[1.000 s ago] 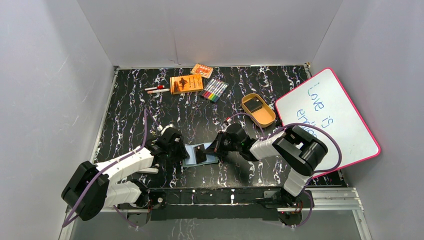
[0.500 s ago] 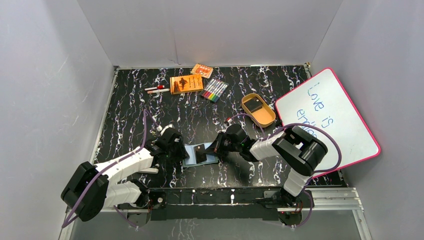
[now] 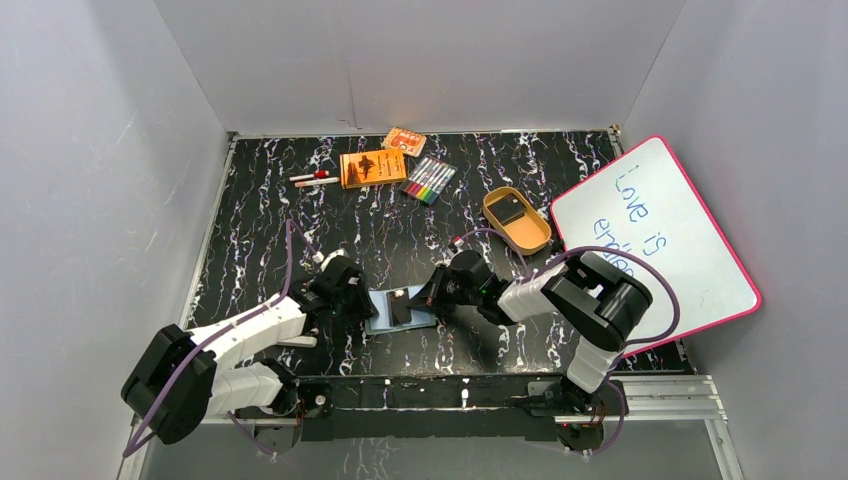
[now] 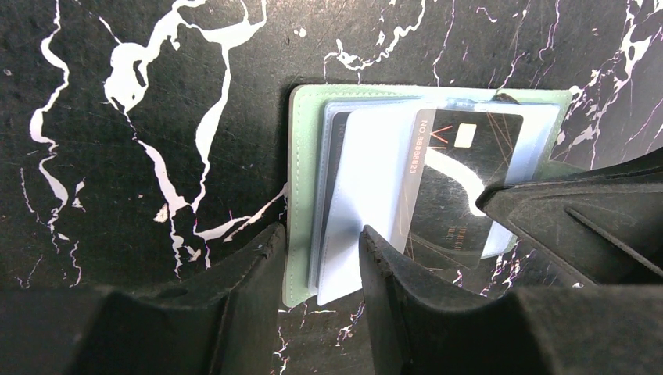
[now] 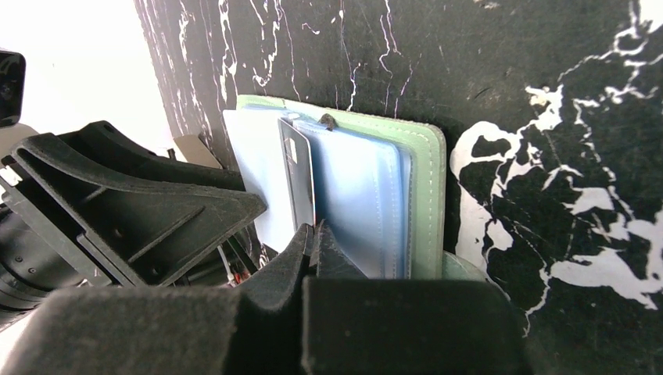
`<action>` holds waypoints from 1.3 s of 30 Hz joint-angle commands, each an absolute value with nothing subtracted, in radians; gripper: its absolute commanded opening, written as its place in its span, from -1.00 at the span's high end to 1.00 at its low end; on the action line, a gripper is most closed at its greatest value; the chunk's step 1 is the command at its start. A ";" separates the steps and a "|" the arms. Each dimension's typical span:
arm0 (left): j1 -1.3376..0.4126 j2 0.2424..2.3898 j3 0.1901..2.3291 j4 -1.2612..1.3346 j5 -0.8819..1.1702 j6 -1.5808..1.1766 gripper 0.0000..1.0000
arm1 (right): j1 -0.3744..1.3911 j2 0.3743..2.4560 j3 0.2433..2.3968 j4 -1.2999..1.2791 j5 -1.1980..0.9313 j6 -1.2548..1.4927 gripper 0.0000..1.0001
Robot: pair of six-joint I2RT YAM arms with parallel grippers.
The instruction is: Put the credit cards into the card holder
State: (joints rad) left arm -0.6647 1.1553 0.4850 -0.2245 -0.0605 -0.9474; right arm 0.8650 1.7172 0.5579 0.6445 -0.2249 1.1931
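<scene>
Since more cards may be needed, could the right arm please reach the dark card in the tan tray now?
Likely yes, but not at once: the tan tray lies uncovered beside that arm, yet the right gripper is shut on a credit card at the card holder and must release first.

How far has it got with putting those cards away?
Done: card holder lies open.
In hand: right end effector, shut on a credit card, holds it among the sleeves; left end effector straddles the holder.
Left: another dark card in the tan tray.
</scene>
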 commanded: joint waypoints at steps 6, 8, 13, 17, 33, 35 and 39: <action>-0.667 1.141 0.457 -0.275 -0.042 -0.959 0.25 | 0.910 1.770 0.576 0.677 -0.229 1.187 1.00; -0.667 1.143 0.455 -0.272 -0.040 -0.962 0.25 | 0.916 1.779 0.582 0.682 -0.236 1.186 1.00; -0.667 1.137 0.450 -0.270 -0.038 -0.964 0.25 | 0.928 1.801 0.611 0.688 -0.260 1.173 1.00; -0.667 1.131 0.448 -0.270 -0.041 -0.966 0.25 | 0.937 1.807 0.633 0.673 -0.267 1.157 1.00; -0.667 1.124 0.446 -0.245 -0.037 -0.984 0.27 | 0.964 1.791 0.680 0.568 -0.245 1.138 0.37; -0.667 1.124 0.445 -0.246 -0.043 -0.987 0.28 | 0.964 1.770 0.678 0.544 -0.233 1.131 0.22; -0.667 1.127 0.441 -0.239 -0.043 -0.992 0.28 | 0.965 1.747 0.683 0.521 -0.230 1.110 0.09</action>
